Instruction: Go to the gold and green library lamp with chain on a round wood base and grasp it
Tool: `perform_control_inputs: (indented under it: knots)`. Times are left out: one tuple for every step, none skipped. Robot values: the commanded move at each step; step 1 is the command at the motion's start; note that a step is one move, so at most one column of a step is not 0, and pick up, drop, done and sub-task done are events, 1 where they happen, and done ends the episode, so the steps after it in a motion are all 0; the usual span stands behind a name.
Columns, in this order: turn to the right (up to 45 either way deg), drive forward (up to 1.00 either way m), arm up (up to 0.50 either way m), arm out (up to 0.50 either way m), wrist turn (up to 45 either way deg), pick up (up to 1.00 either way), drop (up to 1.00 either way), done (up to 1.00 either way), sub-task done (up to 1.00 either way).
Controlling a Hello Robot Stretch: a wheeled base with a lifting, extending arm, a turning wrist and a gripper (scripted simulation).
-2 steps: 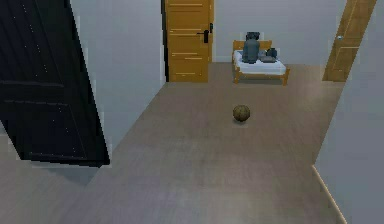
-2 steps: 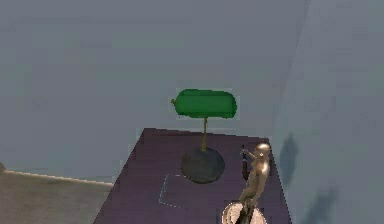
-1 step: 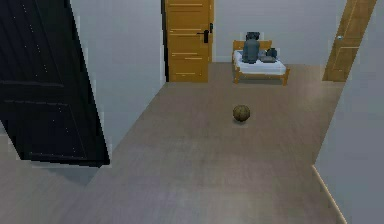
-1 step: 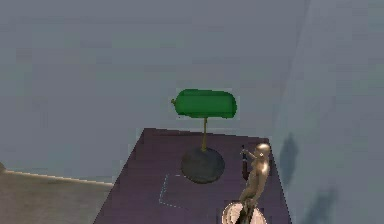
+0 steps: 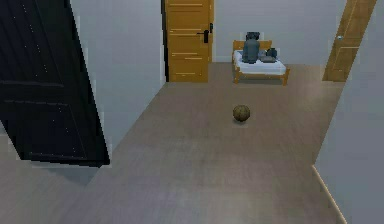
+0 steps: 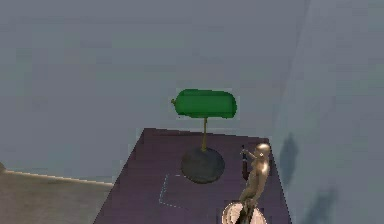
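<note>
Item: library lamp (image 6: 205, 104), green shade, thin gold stem, round dark base. It stands upright on the dark table (image 6: 135, 195), near the table's middle and toward its wall side. A bronze figurine (image 6: 257, 178) stands on the same table, just beside the lamp's base. Gripper jaws: their state, and the lamp's place relative to them, cannot be told.

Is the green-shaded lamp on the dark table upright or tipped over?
Upright: the lamp stands on its round base flat on the table, stem vertical, green shade level on top.
</note>
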Motion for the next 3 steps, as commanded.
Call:
perform_control_inputs:
  knots:
    - [0.0, 0.00, 0.00, 0.30, 0.0, 0.00, 0.00, 0.00, 0.00]
    - [0.0, 0.00, 0.00, 0.00, 45.0, 0.00, 0.00, 0.00, 0.00]
    - [0.0, 0.00, 0.00, 0.00, 45.0, 0.00, 0.00, 0.00, 0.00]
